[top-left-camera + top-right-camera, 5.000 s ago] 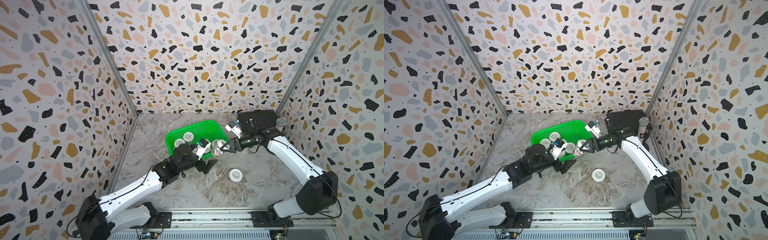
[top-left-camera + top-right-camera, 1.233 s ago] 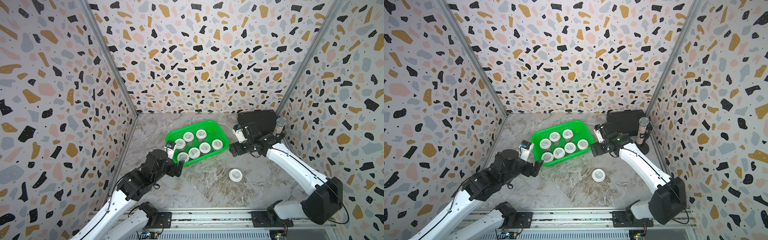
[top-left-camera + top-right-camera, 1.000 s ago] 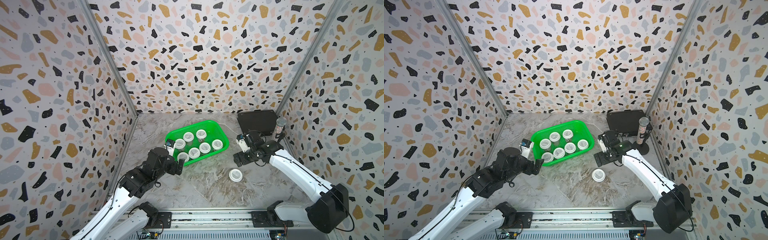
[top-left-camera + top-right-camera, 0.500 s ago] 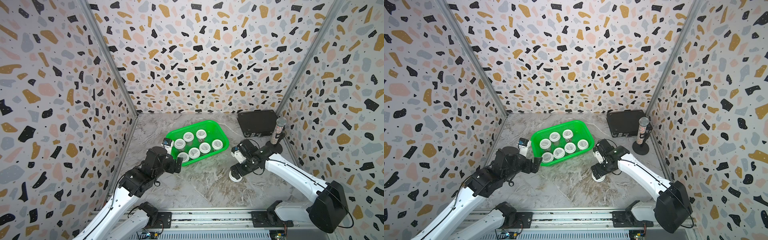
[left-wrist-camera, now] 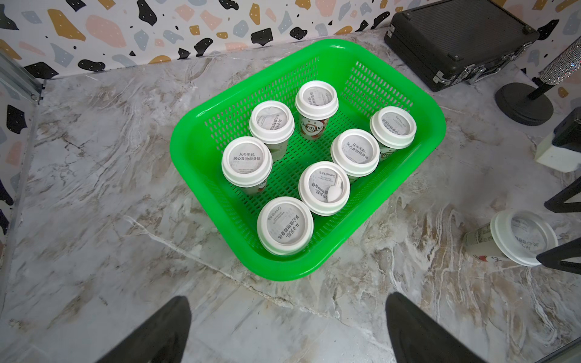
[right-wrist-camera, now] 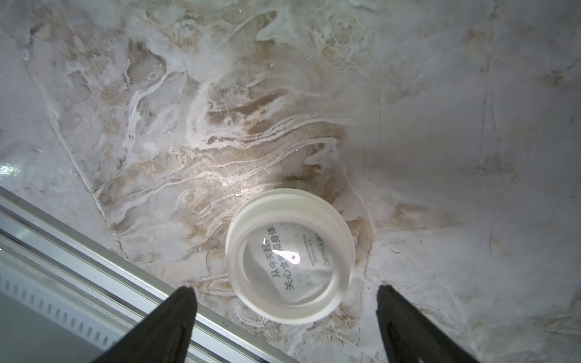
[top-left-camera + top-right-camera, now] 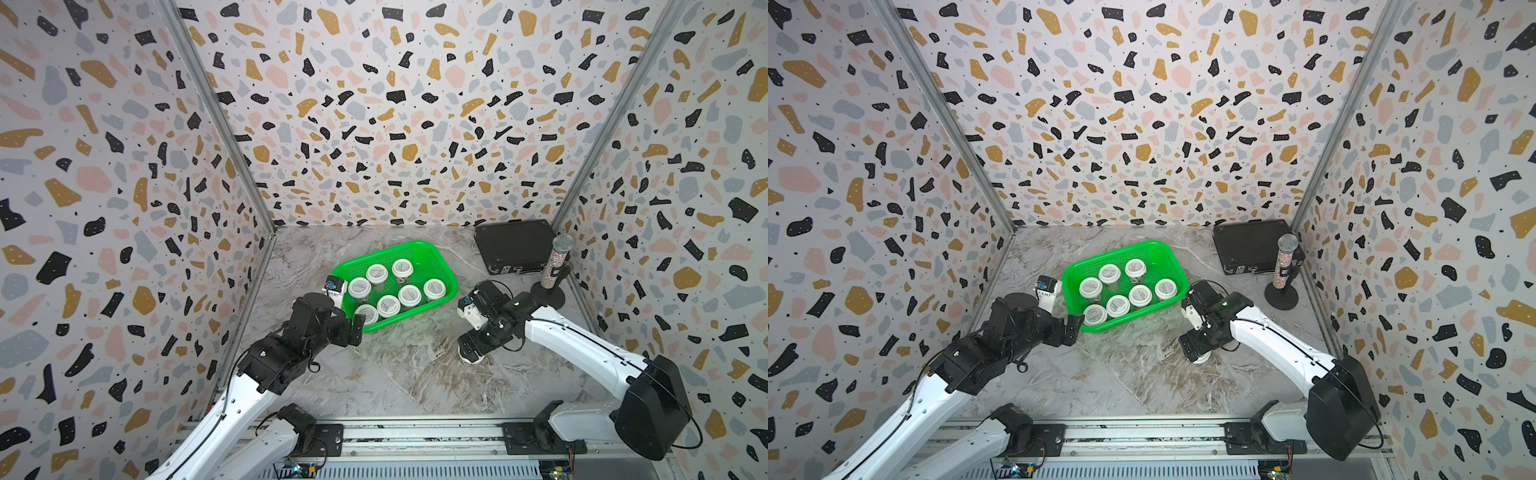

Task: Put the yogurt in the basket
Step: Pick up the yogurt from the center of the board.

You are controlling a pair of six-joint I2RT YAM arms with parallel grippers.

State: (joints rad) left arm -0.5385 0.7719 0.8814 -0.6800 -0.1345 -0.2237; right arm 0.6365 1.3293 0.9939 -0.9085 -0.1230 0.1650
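The green basket [image 7: 419, 244] [image 7: 1155, 245] [image 5: 179, 147] sits mid-table and holds several white-lidded yogurt cups [image 7: 409, 296] [image 7: 1140, 296] [image 5: 323, 188]. One more yogurt cup [image 6: 289, 267] [image 5: 523, 241] stands on the marble to the basket's right. In both top views it is almost hidden under my right gripper [image 7: 473, 350] [image 7: 1197, 348]. In its own wrist view the right gripper [image 6: 286, 292] is open just above the lid, a finger on either side, touching nothing. My left gripper [image 5: 289, 301] [image 7: 351, 322] is open and empty, by the basket's near left corner.
A flat black case [image 7: 513, 247] lies at the back right. A glittery microphone on a round black stand [image 7: 555, 262] is just in front of it, near the right wall. A metal rail [image 7: 415, 432] runs along the table's front edge.
My right arm has swung from beside the basket toward the front and come down over the loose yogurt cup. The left arm has moved left to the basket's near left corner.
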